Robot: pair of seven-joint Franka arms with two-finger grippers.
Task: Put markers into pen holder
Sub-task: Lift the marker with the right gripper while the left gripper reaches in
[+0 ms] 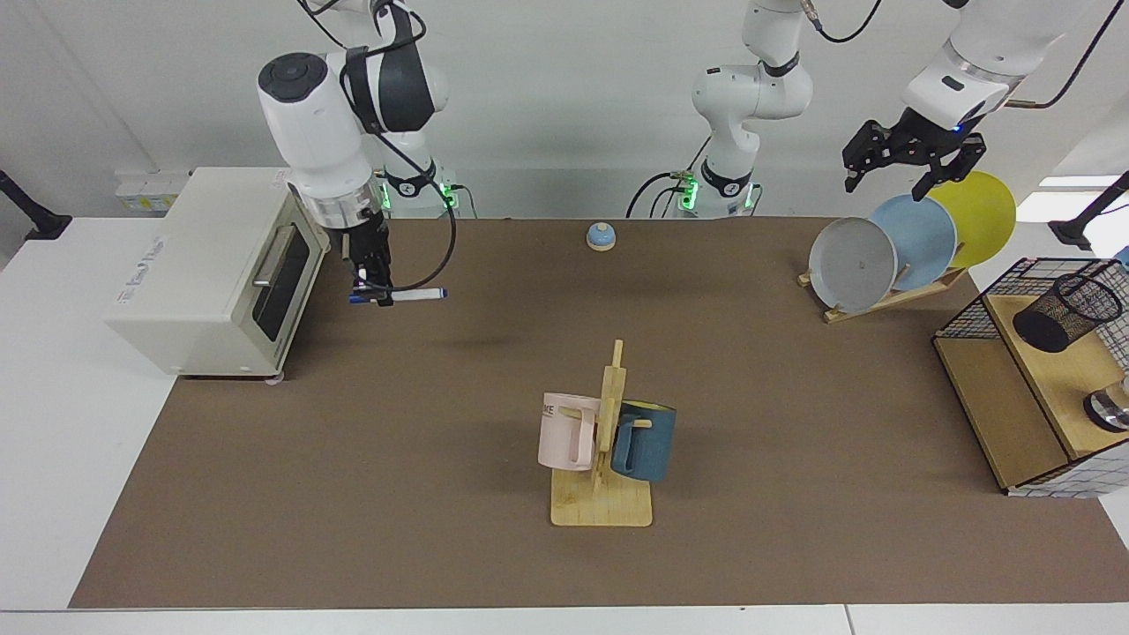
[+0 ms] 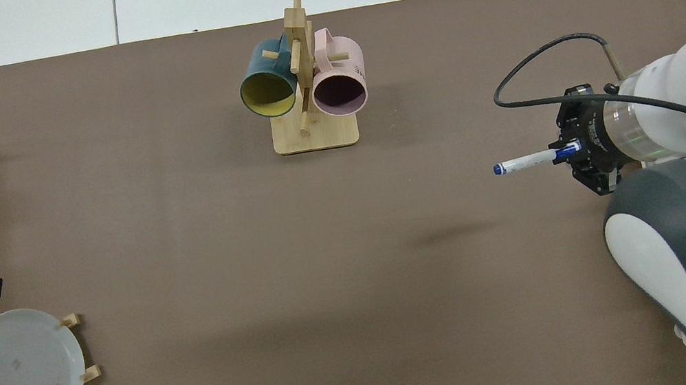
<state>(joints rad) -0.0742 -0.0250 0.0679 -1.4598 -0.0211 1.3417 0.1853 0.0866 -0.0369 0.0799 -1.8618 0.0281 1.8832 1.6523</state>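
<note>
1. The marker (image 1: 407,295) (image 2: 527,161), slim and white with blue ends, is held level above the mat (image 1: 494,397).
2. It is pinched by the right gripper (image 1: 374,292) (image 2: 576,148), beside the toaster oven (image 1: 212,265).
3. The pen holder (image 1: 1067,310) lies tilted at 3 o'clock.
4. The left gripper (image 1: 891,169) is spread above the plates (image 1: 913,238), waiting.

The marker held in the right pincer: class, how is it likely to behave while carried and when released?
The marker is gripped near one end by the right pincer and juts out level without sagging, so it is probably stiff and light. Held off-centre, it might pivot if the grip is loose. Being slim and round, it would likely roll if laid on the table.
</note>
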